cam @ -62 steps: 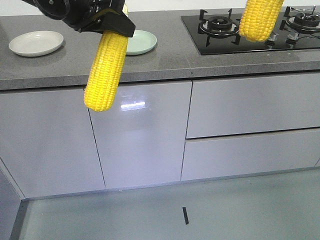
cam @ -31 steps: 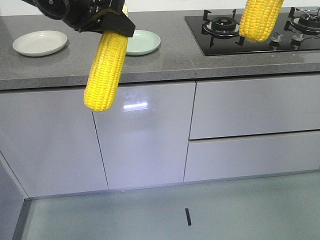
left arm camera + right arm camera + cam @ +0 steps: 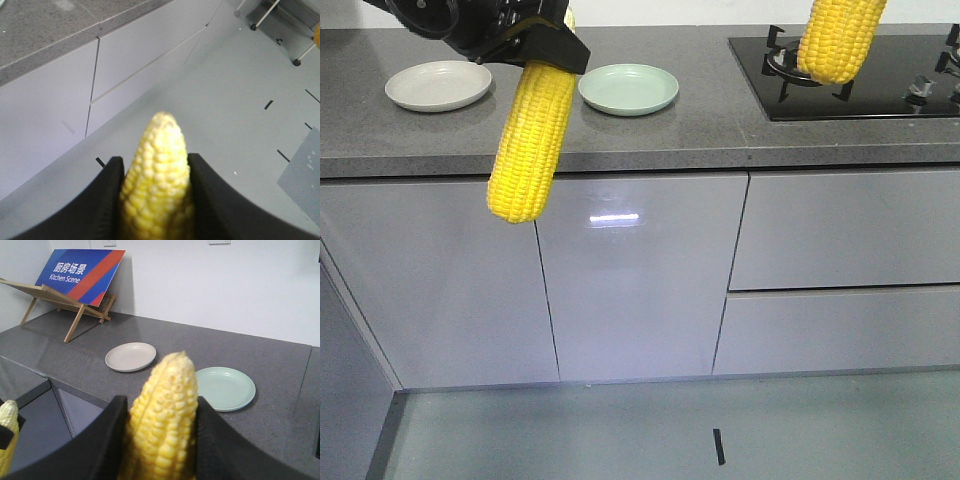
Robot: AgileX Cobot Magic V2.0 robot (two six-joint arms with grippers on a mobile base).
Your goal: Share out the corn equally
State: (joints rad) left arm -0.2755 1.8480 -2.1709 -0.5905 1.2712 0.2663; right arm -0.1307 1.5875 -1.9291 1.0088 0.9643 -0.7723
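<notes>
The grey table (image 3: 720, 125) is stretching across the front view above pale cabinet doors (image 3: 630, 280). It is carrying a black gas hob (image 3: 880, 85) at its right end and two plates toward its left: a beige plate (image 3: 438, 85) and, near it to the right, a green plate (image 3: 628, 88). Both plates are lying bare, so no corn is resting on either one. By my reading, the sharing-out is not yet begun at the dishes.

Two cobs are showing, one per arm, which would suit one per plate. The left cob (image 3: 528, 140) is hanging tip-down in front of the table edge, between the two plates as the front camera sees it. The right cob (image 3: 840, 38) is hanging in front of the hob, well apart from the plates.

The left gripper (image 3: 155, 167) is clamping its cob, jaws pressing on both sides, and the right gripper (image 3: 160, 407) is gripping its own likewise. What is remaining, as I judge it, is bringing each cob over a plate and setting it down.
</notes>
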